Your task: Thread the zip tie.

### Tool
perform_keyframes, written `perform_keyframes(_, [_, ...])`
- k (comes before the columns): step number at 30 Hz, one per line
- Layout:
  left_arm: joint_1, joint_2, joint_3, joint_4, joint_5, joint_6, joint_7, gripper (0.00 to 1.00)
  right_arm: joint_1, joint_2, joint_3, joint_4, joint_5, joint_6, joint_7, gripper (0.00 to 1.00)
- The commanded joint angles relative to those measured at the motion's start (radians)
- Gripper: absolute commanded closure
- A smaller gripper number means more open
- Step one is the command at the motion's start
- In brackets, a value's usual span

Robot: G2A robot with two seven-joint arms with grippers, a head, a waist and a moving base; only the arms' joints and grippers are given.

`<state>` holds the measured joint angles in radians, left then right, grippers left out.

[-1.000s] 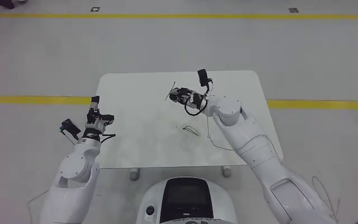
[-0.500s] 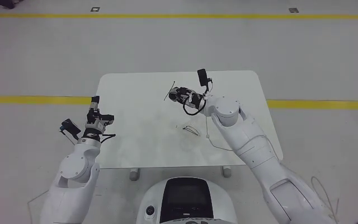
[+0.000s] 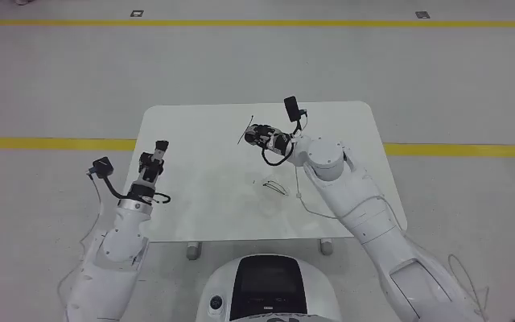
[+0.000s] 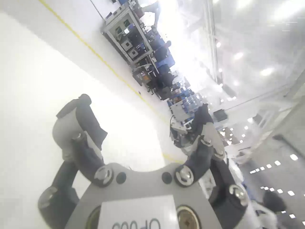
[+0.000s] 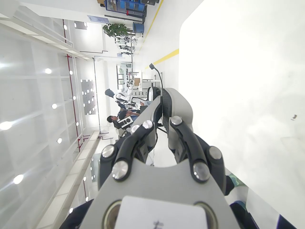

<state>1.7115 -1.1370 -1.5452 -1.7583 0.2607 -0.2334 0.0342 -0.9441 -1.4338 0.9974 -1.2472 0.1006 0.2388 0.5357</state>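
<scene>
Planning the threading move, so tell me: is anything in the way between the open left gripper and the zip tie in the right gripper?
Nothing visible. Between the left gripper and the zip tie held by the right gripper there is just bare table. Some thin dark strands lie nearer the robot, off that line.

Setting: large robotics lab or test hall. White bench (image 3: 201, 189) stands on a pale floor (image 3: 257, 64) marked with yellow lines (image 3: 64, 143). Background: equipment racks (image 4: 126, 41), blue storage shelving (image 5: 124, 3), another white robot (image 5: 120, 96), high ceiling with rows of lights (image 4: 266, 71).
</scene>
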Motion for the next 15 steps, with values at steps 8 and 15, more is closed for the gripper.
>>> perform_keyframes(8, [-0.01, 0.004, -0.001, -0.007, 0.096, -0.019, -0.003, 0.0, -0.012, 0.0, -0.001, -0.014, -0.002, -0.007, -0.013, 1.0])
perform_keyframes(15, [-0.031, 0.02, 0.023, 0.008, 0.672, -0.107, 0.111, 0.0, 0.009, -0.003, -0.013, -0.034, -0.036, 0.066, -0.029, 1.0])
